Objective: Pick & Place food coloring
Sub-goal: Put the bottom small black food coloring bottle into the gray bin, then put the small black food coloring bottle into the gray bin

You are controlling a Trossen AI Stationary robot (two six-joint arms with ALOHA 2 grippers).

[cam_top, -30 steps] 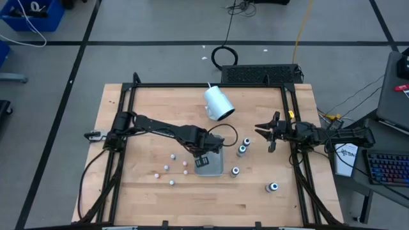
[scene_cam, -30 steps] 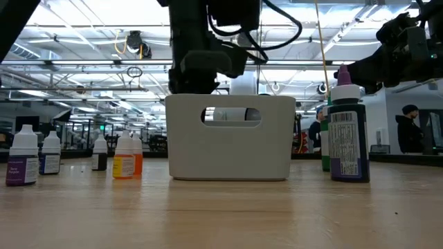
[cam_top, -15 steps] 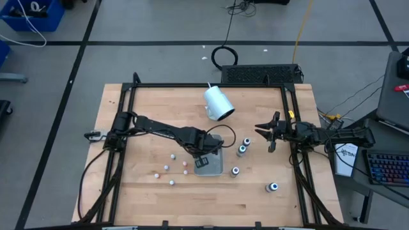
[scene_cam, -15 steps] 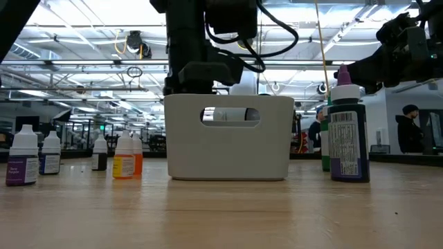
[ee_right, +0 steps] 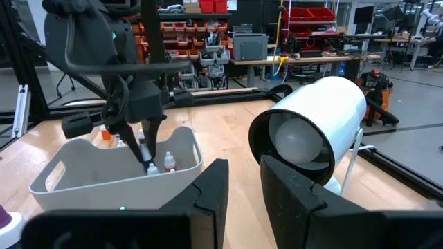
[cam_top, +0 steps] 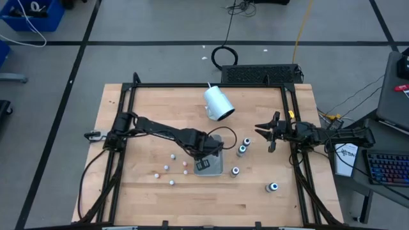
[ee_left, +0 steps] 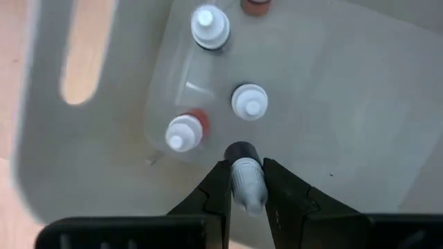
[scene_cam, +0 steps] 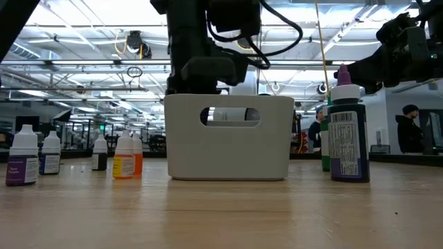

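Observation:
A whitish bin (cam_top: pixel 214 165) (ee_left: pixel 97 159) stands mid-table with four small bottles (ee_left: pixel 249 101) upright in it. My left gripper (cam_top: pixel 203 156) (ee_left: pixel 248 190) hangs over the bin, shut on a small dark-bodied bottle (ee_left: pixel 247 176) with a pale cap. Several tiny whitish bottles (cam_top: pixel 167 168) (scene_cam: pixel 23 158) stand on the table left of the bin. Several larger dark bottles (cam_top: pixel 241 151) (scene_cam: pixel 348 131) stand to its right. My right gripper (cam_top: pixel 268 133) waits open near the right edge. My left gripper pinches the small bottle's pale cap end (ee_left: pixel 250 192) between its two fingers (ee_left: pixel 220 188), coming from above and pointing down into the bin. The dark body (ee_left: pixel 240 151) hangs below the fingers. I cannot tell whether it touches the bin floor.
A large white lamp stands tilted at the far middle of the table. One dark bottle (cam_top: pixel 273 187) stands alone near the right front. Black frame rails (cam_top: pixel 128 115) run along the table's sides. People stand in the room behind.
My left gripper has shifted only slightly above the bin, still shut on the small bottle. The loose bottles and the lamp stand as before.

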